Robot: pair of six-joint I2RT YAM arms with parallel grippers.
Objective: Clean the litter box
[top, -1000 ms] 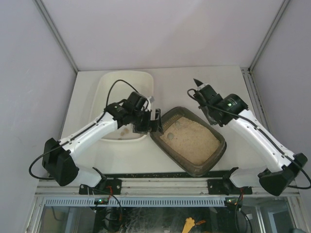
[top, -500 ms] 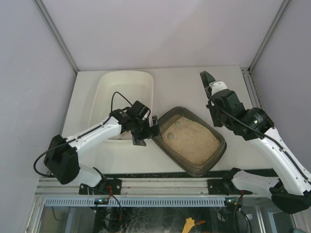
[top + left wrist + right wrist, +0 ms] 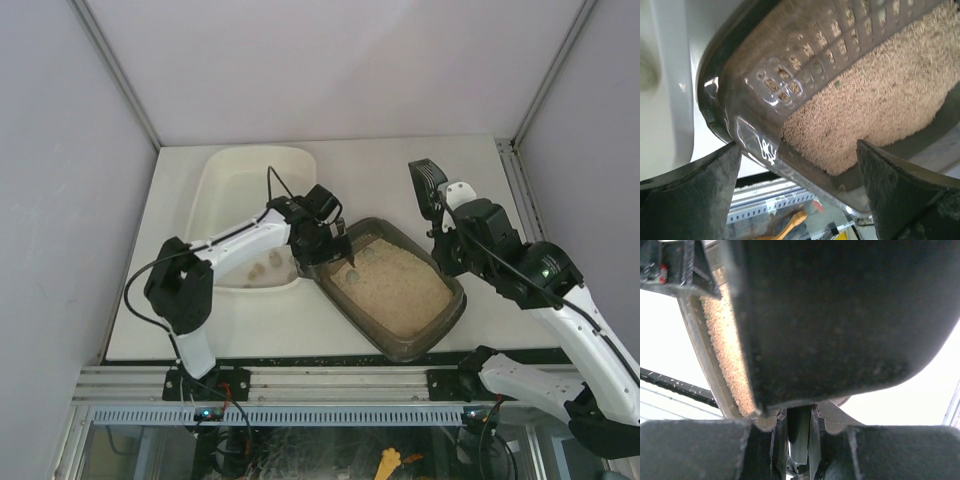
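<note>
The litter box (image 3: 437, 318) is a dark translucent tray of beige litter, lying at an angle right of centre. My left gripper (image 3: 333, 250) is open at its far left corner. In the left wrist view (image 3: 797, 192) the box's rim (image 3: 755, 145) runs between the two fingers, and the left finger (image 3: 700, 195) is against it. My right gripper (image 3: 442, 218) is shut on the handle of a dark scoop (image 3: 425, 185), held above the table beyond the box's far right side. In the right wrist view the scoop (image 3: 840, 315) fills the frame above the gripper (image 3: 800, 440).
A larger white tub (image 3: 232, 180) stands left of the litter box, with a narrow gap between them, with several small beige clumps (image 3: 258, 268) near its front. Grey walls close in the table on three sides. A metal rail (image 3: 340, 375) runs along the near edge.
My left gripper has moved right from over the white tub to the litter box's far left corner. My right arm has shifted with the scoop, which has moved slightly.
</note>
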